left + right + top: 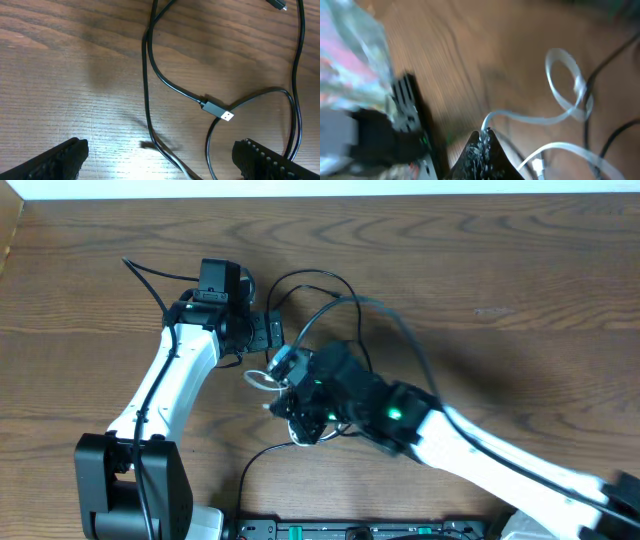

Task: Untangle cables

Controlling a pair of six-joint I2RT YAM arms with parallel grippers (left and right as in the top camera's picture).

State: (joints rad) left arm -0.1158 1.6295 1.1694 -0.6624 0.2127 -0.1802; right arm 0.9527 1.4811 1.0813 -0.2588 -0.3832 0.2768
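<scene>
Left gripper [162, 152]: jaws wide apart, empty, above black cables [146, 100]; USB plug [218, 110] at 2 o'clock. Right gripper [482, 145]: closed, pinching white cable [560, 117], which loops toward 2 o'clock; view blurred.

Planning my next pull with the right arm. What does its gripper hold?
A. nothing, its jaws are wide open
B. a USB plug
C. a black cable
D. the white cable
D: in the right wrist view the white cable runs out from between the shut fingertips of the right gripper.
</scene>
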